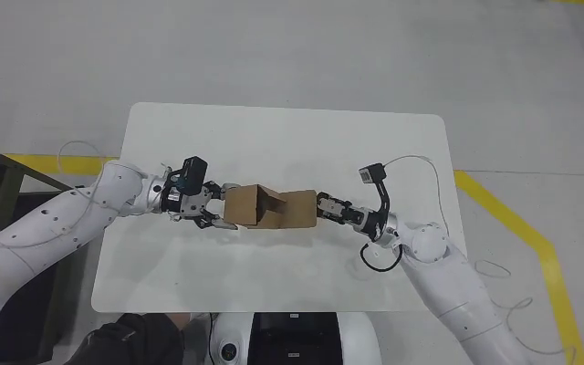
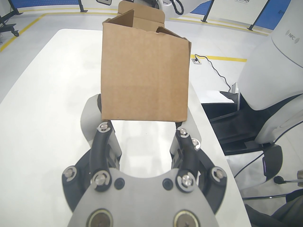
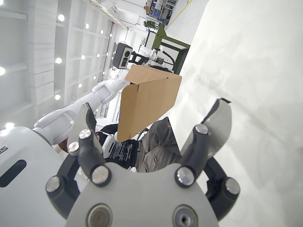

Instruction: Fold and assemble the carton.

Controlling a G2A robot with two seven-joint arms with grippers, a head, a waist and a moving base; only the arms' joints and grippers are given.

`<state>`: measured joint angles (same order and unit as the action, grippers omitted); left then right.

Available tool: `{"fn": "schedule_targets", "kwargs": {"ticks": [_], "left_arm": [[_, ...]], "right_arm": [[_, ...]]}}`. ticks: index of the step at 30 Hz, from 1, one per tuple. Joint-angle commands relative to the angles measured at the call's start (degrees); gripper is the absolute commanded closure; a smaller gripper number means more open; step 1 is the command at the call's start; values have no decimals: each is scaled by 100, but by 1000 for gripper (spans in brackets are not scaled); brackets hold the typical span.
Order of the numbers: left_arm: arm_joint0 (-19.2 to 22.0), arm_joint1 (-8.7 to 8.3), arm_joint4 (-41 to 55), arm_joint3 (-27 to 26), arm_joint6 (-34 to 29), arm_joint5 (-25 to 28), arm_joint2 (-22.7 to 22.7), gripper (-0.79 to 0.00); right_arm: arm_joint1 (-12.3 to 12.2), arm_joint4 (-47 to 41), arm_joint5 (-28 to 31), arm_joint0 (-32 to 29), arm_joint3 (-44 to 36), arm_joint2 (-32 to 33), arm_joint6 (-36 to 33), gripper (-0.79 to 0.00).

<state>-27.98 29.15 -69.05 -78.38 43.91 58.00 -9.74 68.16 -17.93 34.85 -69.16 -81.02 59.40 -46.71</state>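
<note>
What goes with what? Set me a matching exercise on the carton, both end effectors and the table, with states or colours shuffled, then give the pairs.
Things:
1. carton
2. left end effector
3. right end effector
4. table

States:
A. white, with rounded corners
B. part shut, the carton gripped by its sides between its fingers
C. brown, partly folded, lying between both end effectors
D. open, its fingers spread wide of a folded flap, with gaps on both sides

Pairs: 1-C, 2-B, 3-D, 4-A.
</note>
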Motion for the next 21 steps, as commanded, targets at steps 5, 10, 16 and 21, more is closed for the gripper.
{"fn": "schedule_targets", "kwargs": {"ticks": [5,10,16,21], "left_arm": [[-7,-3,26,12,-25,0,0,-471],[-4,-4,43,16,-63,0,0,-471],[-7,-6,69,33,-71,0,0,-483],[-5,-12,80,37,-66,0,0,-511]], "right_arm": [[-32,930,-93,-71,-267,42,302,-406],[-59,1494,-187,-190,-537,96,558,-86],[-85,1629,-290,-309,-777,141,632,0],[-91,1458,-297,-337,-800,130,577,0]]}}
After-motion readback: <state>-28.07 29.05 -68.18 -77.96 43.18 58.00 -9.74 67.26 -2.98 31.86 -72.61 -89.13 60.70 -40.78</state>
